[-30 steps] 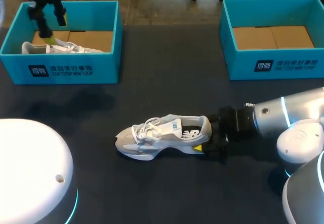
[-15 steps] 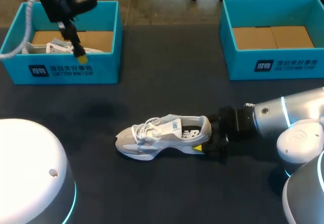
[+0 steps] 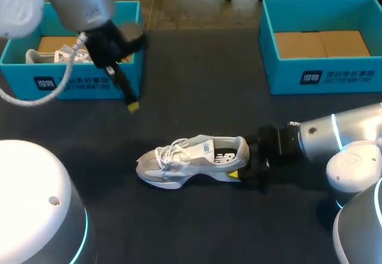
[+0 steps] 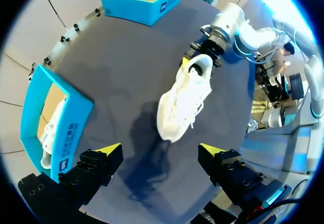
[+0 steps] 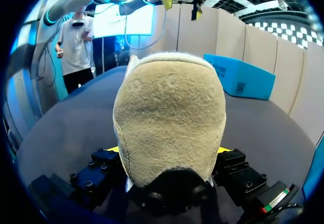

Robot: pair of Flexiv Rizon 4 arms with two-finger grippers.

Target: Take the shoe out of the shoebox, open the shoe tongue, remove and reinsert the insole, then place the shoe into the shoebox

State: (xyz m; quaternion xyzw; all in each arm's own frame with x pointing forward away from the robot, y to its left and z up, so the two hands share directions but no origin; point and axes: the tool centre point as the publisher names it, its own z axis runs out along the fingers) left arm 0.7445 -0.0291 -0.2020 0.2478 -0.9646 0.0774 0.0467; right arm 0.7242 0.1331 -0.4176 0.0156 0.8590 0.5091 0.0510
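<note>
**Right gripper (image 3: 242, 174) clamping the shoe (image 3: 194, 159) by the heel at frame centre; left gripper (image 3: 132, 106) hanging released at upper left.**

The shoe is standing on its sole on the dark matte table (image 3: 191, 85), toe toward frame left, outside both boxes. It is showing a pale grey mesh upper, white laces and a thick white sole. In the right wrist view the heel is presenting a rounded, napped beige panel, with both fingers pressing its two sides, their yellow tips mostly hidden behind it. The left gripper's fingers are standing wide apart, nothing between them, above the table just in front of the left box (image 3: 77, 85). This rigid teal open-topped box is holding a second shoe (image 3: 59, 55) on brown cardboard, partly covered by the arm. The right box (image 3: 322, 76) at upper right, cut off by the frame edge, is showing brown cardboard.
</note>
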